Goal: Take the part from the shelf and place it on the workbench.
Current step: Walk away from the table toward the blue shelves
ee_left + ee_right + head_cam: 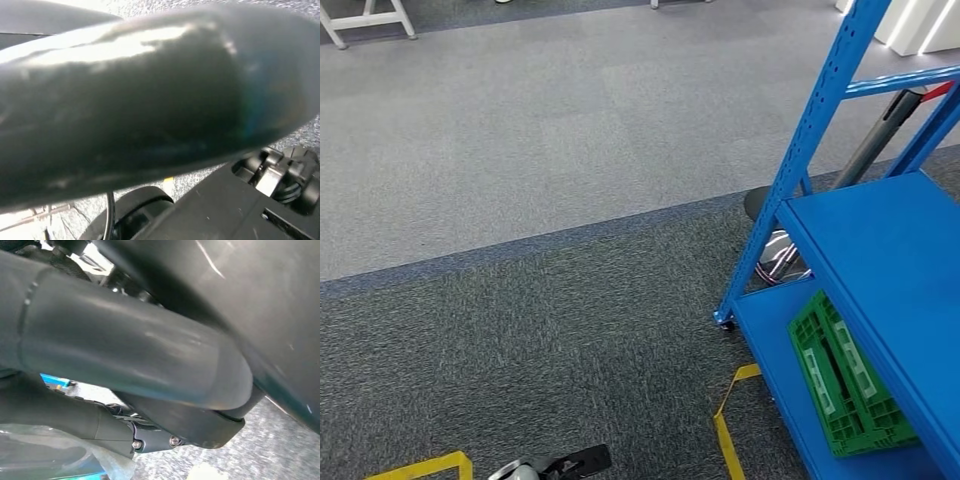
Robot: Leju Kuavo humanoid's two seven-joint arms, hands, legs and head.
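Nearest, at the bottom edge of the head view, the tip of the left hand [550, 465] pokes in low over the dark carpet [546, 330]. Too little of it shows to tell how its fingers stand. A strip of yellow tape [422, 466] lies on the floor just beside it, toward the left corner.

In the right wrist view the right hand [132, 355] comes in as a thick grey thumb over darker parts. Crinkled clear plastic [56, 455] with something teal inside lies against its underside. I cannot tell whether the fingers are closed on it, or whether this is the part.

A second line of yellow tape [726, 415] runs up to the near corner of the blue shelf [878, 250], which stands at the right. A green crate [848, 375] rests tilted on the shelf's lower board [773, 350], near that board's front edge and half under the bare upper board. The corner post [810, 130] slants up from a foot [724, 320] on the carpet.

Left of the post the floor lies open right across. Just behind the post stand a dark round base [758, 203] and a grey pole [878, 135].

Farther out, past a darker seam, a band of lighter carpet [546, 130] stretches to the far edge. White frame legs [365, 20] stand at its far left corner.
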